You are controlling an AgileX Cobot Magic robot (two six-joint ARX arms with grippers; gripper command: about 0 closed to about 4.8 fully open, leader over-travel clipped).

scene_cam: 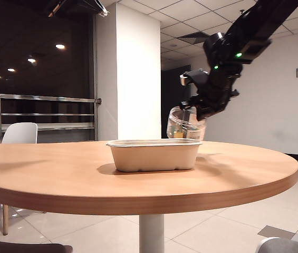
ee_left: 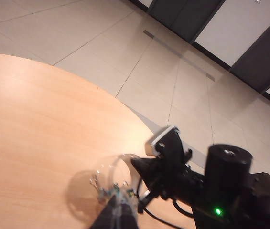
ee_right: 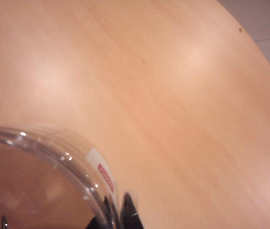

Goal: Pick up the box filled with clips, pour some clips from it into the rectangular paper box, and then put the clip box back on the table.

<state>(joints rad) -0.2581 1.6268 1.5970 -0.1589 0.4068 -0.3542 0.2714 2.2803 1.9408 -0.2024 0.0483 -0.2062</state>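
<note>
The box filled with clips (scene_cam: pixel 184 125) is a clear round jar, slightly tilted, behind the right end of the rectangular paper box (scene_cam: pixel 154 154) on the table (scene_cam: pixel 138 182). Its base is hidden by that beige tray. Multicoloured clips (ee_left: pixel 108 191) lie in the jar (ee_left: pixel 117 167). My left gripper (ee_left: pixel 118 212) is shut on nothing. My right gripper (ee_right: pixel 120 212) is shut on the jar's rim (ee_right: pixel 53 148) beside the white label, and its dark arm (ee_left: pixel 230 191) reaches in from the side. In the exterior view only my right arm is above the jar.
The table's curved edge (ee_right: pixel 268 57) runs close to the jar, with tiled floor (ee_left: pixel 173 71) beyond it. A white chair (scene_cam: pixel 19 133) stands far left behind the table, in front of a railing. A white column (scene_cam: pixel 133 74) rises behind the tray.
</note>
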